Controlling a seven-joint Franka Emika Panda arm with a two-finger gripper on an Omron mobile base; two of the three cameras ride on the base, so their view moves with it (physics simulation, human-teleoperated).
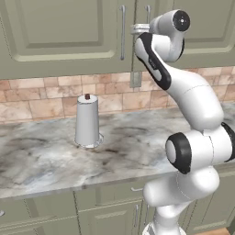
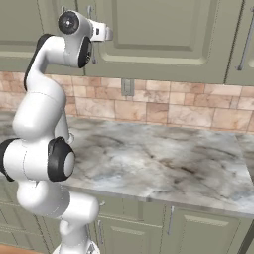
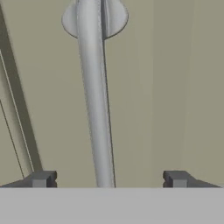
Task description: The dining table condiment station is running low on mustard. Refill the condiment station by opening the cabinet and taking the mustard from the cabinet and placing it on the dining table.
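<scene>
Closest to the hand camera, the two dark fingertips (image 3: 41,178) of the gripper (image 3: 109,179) stand wide apart, one on each side of the silver bar handle (image 3: 95,100), which runs up between them, a little nearer the left tip, to its round mount near the top of the view. The jaws are open and touch nothing; the bar stands in the gap with space on both sides. Behind the handle lies the flat sage-green face of the cabinet (image 3: 166,87), its door shut, with a dark seam slanting down the left side of the hand view.

From the left base view, the white arm reaches up to the cabinet (image 1: 59,27) on the wall, and the hand meets the doors at the height of the middle of the vertical handles (image 1: 122,32). Below runs a band of tan brick tiles above a marble table (image 1: 55,160). A paper towel roll (image 1: 87,121) stands upright on the table, near its back edge and well apart from the arm.

From the right base view, the hand presses toward the cabinet (image 2: 163,30) door high on the wall, above the table's (image 2: 163,158) left part. Low cabinets with handles sit under the table's front edge.
</scene>
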